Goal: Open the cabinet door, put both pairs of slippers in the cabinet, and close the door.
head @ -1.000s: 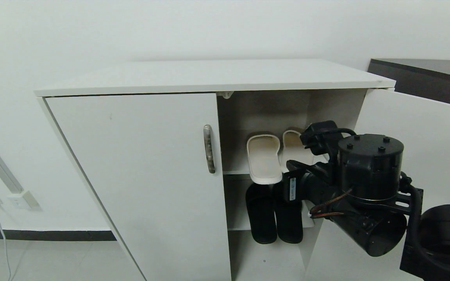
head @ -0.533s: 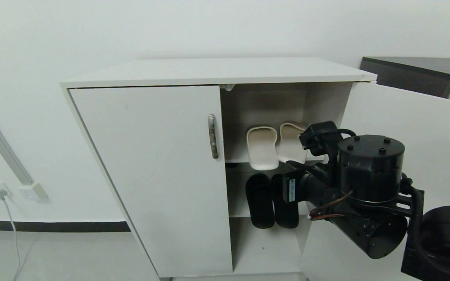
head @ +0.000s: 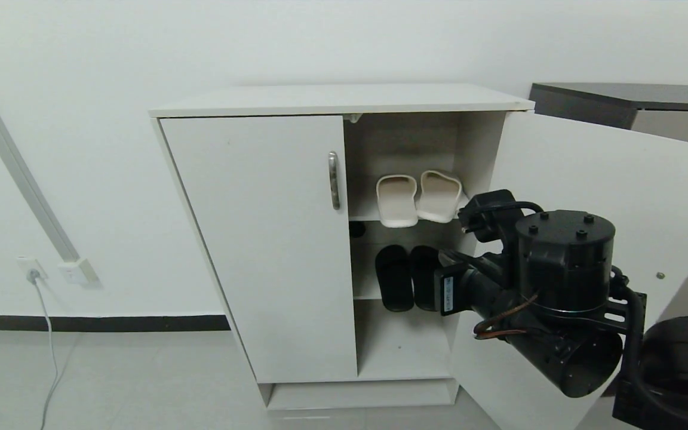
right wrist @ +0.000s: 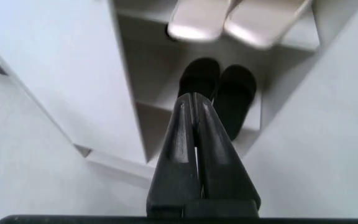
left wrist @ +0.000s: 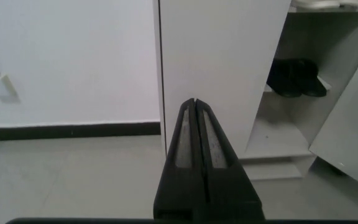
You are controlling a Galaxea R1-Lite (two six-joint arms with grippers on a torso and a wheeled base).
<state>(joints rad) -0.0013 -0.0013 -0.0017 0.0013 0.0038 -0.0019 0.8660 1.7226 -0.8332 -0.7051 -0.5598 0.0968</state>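
Note:
The white cabinet [head: 338,95] stands against the wall with its left door [head: 260,239] closed and its right door [head: 589,179] swung wide open. A white pair of slippers [head: 418,197] lies on the upper shelf, a black pair [head: 407,278] on the shelf below. My right arm [head: 535,280] hangs before the open half, next to the open door. In the right wrist view my right gripper [right wrist: 194,99] is shut and empty, pointing at the black slippers [right wrist: 219,87] from a distance. My left gripper [left wrist: 194,102] is shut and empty, low in front of the closed door [left wrist: 222,62].
A metal handle [head: 334,180] sits on the closed door's inner edge. A wall socket with a cable [head: 33,276] and a slanted wall duct [head: 15,167] are on the left. A grey cabinet with a dark top [head: 630,101] stands behind the open door. Bare floor [head: 111,382] lies before the cabinet.
The whole head view has drawn back and shifted, so the cabinet looks smaller with its base and the floor in sight. Slippers and doors stay as they were.

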